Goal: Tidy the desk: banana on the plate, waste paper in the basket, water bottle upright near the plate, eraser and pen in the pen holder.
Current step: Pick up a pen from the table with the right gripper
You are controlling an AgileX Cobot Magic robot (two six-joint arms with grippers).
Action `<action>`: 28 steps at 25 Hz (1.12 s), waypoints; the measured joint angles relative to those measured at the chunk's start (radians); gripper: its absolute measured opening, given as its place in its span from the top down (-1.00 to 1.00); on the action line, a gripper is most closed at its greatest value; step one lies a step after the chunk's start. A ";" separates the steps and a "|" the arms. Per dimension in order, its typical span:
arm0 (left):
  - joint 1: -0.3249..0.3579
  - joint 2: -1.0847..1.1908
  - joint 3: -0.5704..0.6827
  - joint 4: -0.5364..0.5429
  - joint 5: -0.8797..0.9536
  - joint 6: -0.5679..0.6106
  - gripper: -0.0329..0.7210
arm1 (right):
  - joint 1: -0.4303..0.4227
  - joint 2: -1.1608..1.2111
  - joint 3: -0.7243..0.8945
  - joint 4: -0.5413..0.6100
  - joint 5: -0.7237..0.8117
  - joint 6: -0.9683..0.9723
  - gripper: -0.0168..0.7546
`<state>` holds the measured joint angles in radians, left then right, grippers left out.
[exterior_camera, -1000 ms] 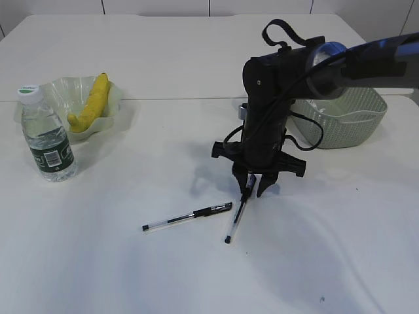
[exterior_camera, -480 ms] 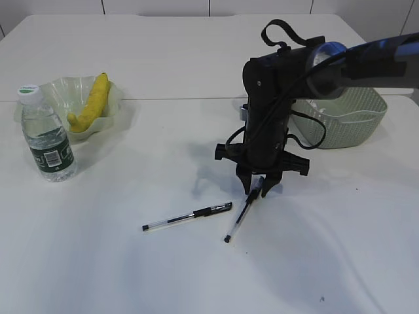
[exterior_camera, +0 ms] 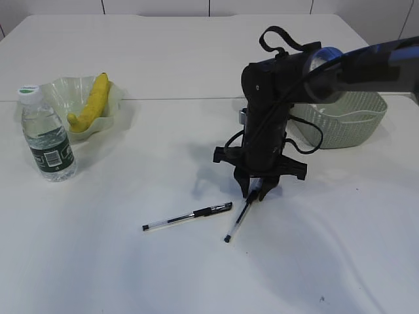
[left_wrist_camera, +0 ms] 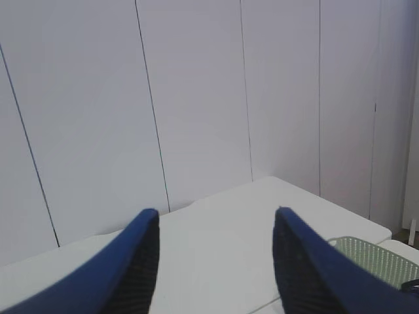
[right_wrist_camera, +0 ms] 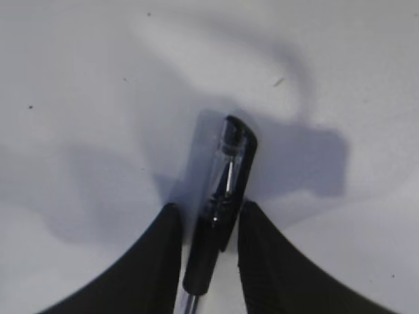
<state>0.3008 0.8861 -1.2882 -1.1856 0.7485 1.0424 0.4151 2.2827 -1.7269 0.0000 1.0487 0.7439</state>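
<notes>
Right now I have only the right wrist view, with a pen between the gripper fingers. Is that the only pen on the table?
Observer: No. A second pen lies flat on the table, left of the first pen in the exterior view.
Operator: Is the first pen clear of the table?
Observer: No. It lies flat on the table, its upper end between the right gripper's open fingers.
Operator: And the other arm?
Observer: The left gripper is open and empty, facing a wall.
</notes>
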 joint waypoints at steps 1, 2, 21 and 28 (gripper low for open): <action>0.000 0.000 0.000 0.002 0.000 0.000 -0.12 | 0.000 0.002 0.000 0.005 -0.002 0.000 0.36; 0.000 0.000 0.000 0.002 0.000 0.000 -0.12 | 0.000 0.002 -0.006 0.005 -0.004 0.000 0.36; 0.000 0.000 0.000 0.009 0.000 0.000 -0.12 | 0.000 0.002 -0.028 0.013 0.002 -0.035 0.36; 0.000 0.000 0.000 0.009 0.000 0.000 -0.12 | 0.000 0.002 -0.029 0.019 0.007 -0.045 0.36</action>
<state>0.3008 0.8861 -1.2882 -1.1763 0.7485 1.0424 0.4151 2.2846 -1.7563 0.0190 1.0552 0.6992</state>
